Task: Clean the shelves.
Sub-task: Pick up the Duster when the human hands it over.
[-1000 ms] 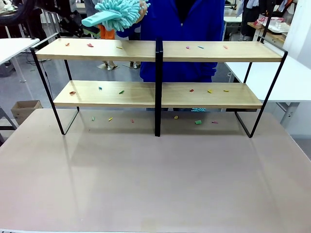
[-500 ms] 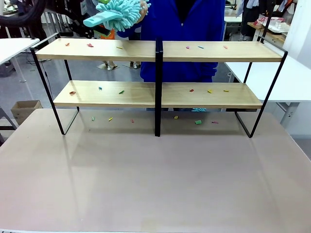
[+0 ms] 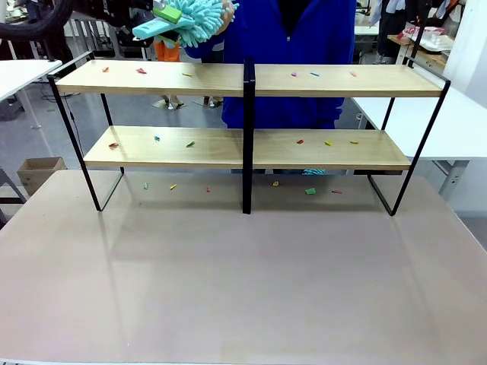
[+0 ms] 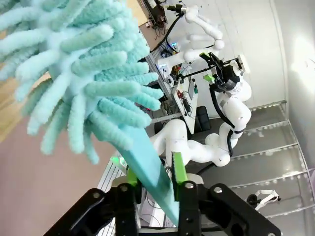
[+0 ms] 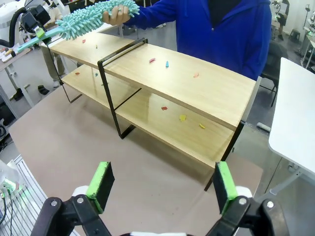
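1. The cleaning looks barely begun: small coloured scraps point(image 3: 313, 74) lie scattered on both boards of the shelves point(image 3: 228, 76) and on the table point(image 3: 243, 289) beneath them, and no patch looks swept
2. What looks done is the handover of the tool: a teal fluffy duster point(image 3: 194, 17) hangs above the rack's top board at about 11 o'clock in the front view, with the person's hand point(image 5: 117, 14) on its fluffy head
3. The left gripper point(image 4: 154, 172) has its fingers clamped narrow on the duster's flat handle, around the handle's middle
4. The right gripper point(image 5: 160, 179) hangs over the table with its fingers spread wide and nothing between them
5. The shelves stand on the far part of the table, toward 12 o'clock, just in front of the person; their long axis runs from 9 to 3 o'clock and their open front faces 6 o'clock, toward the robot
6. The duster's long axis lies roughly from 8 to 2 o'clock, handle tip toward 8, fluffy head toward 2
7. Left to do, as I judge it: the person lets go, then both boards are swept clean of scraps
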`<state>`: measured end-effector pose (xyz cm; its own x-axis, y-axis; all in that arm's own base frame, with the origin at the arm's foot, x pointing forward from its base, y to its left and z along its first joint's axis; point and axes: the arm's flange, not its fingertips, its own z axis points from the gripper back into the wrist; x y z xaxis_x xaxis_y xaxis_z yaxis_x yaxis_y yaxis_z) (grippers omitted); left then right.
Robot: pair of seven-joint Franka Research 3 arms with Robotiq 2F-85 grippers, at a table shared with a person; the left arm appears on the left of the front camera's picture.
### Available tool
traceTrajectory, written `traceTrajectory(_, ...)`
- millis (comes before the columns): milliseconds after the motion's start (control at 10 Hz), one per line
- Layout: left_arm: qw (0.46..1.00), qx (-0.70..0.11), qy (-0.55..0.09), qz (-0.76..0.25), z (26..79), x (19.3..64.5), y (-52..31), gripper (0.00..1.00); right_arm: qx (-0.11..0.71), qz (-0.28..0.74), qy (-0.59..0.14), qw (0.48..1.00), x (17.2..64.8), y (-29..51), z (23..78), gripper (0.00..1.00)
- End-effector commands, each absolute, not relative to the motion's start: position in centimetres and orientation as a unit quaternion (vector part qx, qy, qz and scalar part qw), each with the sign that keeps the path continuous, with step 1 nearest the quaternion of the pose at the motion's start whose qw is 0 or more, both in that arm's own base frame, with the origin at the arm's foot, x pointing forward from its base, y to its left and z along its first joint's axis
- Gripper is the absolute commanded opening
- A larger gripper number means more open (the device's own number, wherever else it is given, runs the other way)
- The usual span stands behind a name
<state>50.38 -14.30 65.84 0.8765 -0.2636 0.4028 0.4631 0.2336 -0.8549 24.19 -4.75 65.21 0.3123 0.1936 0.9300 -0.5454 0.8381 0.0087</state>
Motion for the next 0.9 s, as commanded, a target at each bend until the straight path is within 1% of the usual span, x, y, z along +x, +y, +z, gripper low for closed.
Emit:
traceTrajectory(0, 0.779, -0.572, -0.099, -0.235, 65.4, 49.8, -14.5, 0.00, 0.164, 0.233, -0.539, 0.793, 24.2, -4.7, 65.3, 1.00)
traceTrajectory(300, 0.783, -0.563, -0.106, -0.241, 65.5, 49.7, -14.3, 0.00, 0.164, 0.233, -0.539, 0.793, 24.2, -4.7, 65.3, 1.00)
traceTrajectory(500, 0.778, -0.561, -0.097, -0.266, 66.2, 48.4, -13.2, 0.00, 0.164, 0.233, -0.539, 0.793, 24.2, -4.7, 65.3, 1.00)
traceTrajectory(600, 0.779, -0.540, -0.079, -0.309, 67.1, 46.7, -11.8, 0.00, 0.164, 0.233, -0.539, 0.793, 24.2, -4.7, 65.3, 1.00)
traceTrajectory(700, 0.784, -0.502, -0.050, -0.361, 68.1, 43.8, -8.9, 0.00, 0.164, 0.233, -0.539, 0.793, 24.2, -4.7, 65.3, 1.00)
traceTrajectory(800, 0.797, -0.453, -0.036, -0.398, 68.6, 40.6, -5.4, 0.00, 0.164, 0.233, -0.539, 0.793, 24.2, -4.7, 65.3, 1.00)
